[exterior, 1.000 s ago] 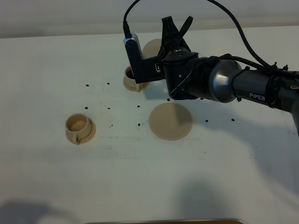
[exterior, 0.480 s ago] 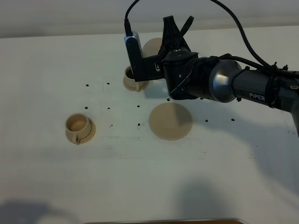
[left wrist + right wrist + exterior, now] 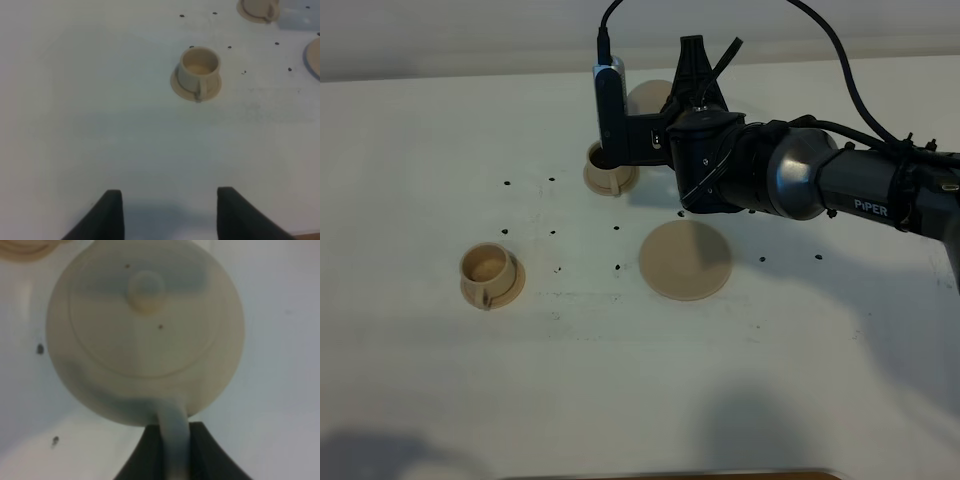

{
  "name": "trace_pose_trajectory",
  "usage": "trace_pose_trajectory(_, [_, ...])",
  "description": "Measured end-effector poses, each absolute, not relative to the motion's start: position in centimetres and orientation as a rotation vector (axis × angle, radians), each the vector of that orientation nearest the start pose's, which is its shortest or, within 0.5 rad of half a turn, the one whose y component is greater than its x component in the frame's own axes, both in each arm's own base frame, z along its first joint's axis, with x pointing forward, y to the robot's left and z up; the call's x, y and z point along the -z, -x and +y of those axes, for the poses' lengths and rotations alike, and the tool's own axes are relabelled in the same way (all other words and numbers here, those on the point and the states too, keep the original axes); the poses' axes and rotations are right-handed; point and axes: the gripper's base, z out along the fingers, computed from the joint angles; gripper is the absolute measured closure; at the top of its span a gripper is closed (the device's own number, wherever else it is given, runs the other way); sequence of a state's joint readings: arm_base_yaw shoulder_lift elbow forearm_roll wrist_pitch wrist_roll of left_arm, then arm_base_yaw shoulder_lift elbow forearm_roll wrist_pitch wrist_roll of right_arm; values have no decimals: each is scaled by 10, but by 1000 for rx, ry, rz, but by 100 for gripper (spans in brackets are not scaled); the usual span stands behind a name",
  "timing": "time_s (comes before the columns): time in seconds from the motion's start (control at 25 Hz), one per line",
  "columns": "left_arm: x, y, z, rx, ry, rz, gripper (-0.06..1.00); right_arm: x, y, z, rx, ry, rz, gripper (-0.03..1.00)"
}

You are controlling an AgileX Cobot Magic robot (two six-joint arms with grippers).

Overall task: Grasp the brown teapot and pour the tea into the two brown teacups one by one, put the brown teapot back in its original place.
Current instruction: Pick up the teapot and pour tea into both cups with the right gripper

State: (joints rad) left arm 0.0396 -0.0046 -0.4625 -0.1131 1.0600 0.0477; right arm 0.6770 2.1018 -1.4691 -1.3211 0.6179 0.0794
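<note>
My right gripper (image 3: 172,452) is shut on the loop handle of the brown teapot (image 3: 145,330), whose knobbed lid faces the wrist camera. From the high view the teapot (image 3: 646,97) shows only partly behind the gripper (image 3: 693,72), held just right of and beyond the far teacup (image 3: 610,170). The near teacup (image 3: 490,275) stands on its saucer at the left, also seen as the teacup (image 3: 199,70) ahead of my left gripper (image 3: 170,215). That gripper is open and holds nothing. The round saucer disc (image 3: 685,260) lies bare below the right arm.
Small dark specks (image 3: 618,266) dot the white table between the cups and the disc. The right arm (image 3: 800,180) stretches across from the right edge, above the table behind the disc. An edge of the far cup's saucer (image 3: 25,247) shows in the right wrist view.
The right wrist has rolled, so its camera housing stands more upright. The left gripper and both cups have not moved.
</note>
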Motion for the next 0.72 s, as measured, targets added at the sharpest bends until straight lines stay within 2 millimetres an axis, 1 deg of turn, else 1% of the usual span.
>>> trace_pose_trajectory(0.24, [-267, 1, -9, 83, -11, 2072, 46, -183, -388, 247, 879, 1589, 1710, 88])
trace_pose_trajectory(0.4, [-267, 1, -9, 83, -11, 2072, 46, -180, -385, 247, 791, 1490, 1830, 88])
trace_pose_trajectory(0.48, [-267, 1, -9, 83, -11, 2072, 46, -182, -383, 246, 741, 1419, 1901, 88])
trace_pose_trajectory(0.56, [-267, 1, -9, 82, -12, 2072, 46, -191, -380, 244, 688, 1337, 1966, 88])
trace_pose_trajectory(0.72, [-267, 1, -9, 82, -12, 2072, 46, -215, -375, 241, 531, 1167, 2081, 88])
